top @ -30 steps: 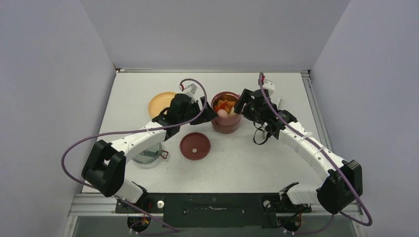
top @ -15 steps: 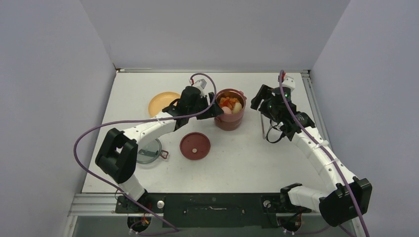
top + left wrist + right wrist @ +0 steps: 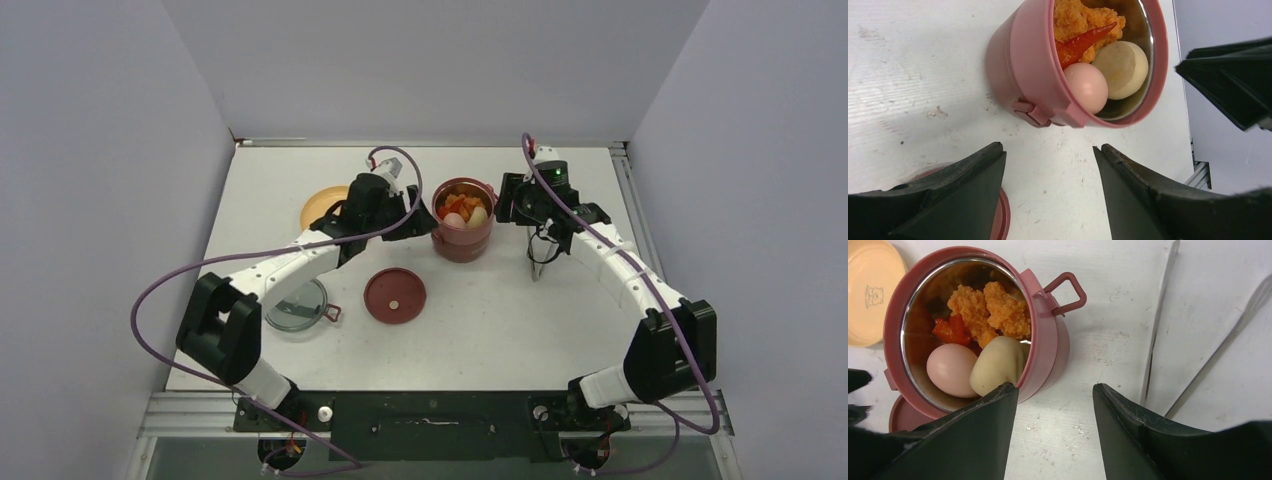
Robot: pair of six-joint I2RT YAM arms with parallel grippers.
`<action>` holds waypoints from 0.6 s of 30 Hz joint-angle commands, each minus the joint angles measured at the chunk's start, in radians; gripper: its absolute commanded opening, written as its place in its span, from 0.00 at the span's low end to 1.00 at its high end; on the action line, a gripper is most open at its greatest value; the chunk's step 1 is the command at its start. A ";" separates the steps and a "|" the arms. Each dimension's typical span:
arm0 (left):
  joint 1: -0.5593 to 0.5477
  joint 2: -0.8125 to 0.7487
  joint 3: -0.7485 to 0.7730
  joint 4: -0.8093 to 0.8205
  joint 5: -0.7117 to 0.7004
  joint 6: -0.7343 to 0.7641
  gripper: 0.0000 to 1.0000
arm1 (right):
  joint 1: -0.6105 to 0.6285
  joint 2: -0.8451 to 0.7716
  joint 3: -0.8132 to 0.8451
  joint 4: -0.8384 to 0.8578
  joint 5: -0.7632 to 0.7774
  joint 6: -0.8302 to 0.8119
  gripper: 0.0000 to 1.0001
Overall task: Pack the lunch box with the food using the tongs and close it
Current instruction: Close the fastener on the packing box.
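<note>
Our left gripper (image 3: pixel 1048 149) and right gripper (image 3: pixel 1054 387) gape empty; we judge the filled maroon container (image 3: pixel 1049 345) stiff, slick-walled, best held by its side handle (image 3: pixel 1068 287).

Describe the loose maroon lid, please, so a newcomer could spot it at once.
In the overhead view, find the open maroon lunch box. Just below and left of it lies the maroon lid: a flat disc with a pale centre spot, unlike the grey see-through lid to its left.

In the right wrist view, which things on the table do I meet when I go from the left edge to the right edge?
Yellow-orange plate → maroon lunch box, with the food inside it → silver tongs.
</note>
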 commanded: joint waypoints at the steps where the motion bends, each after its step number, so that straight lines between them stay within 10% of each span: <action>1: 0.042 -0.161 -0.023 -0.039 0.030 0.048 0.69 | -0.002 0.041 0.082 0.075 -0.091 -0.119 0.56; 18: 0.223 -0.438 -0.077 -0.255 0.168 0.149 0.70 | 0.013 0.238 0.219 0.021 -0.065 -0.107 0.22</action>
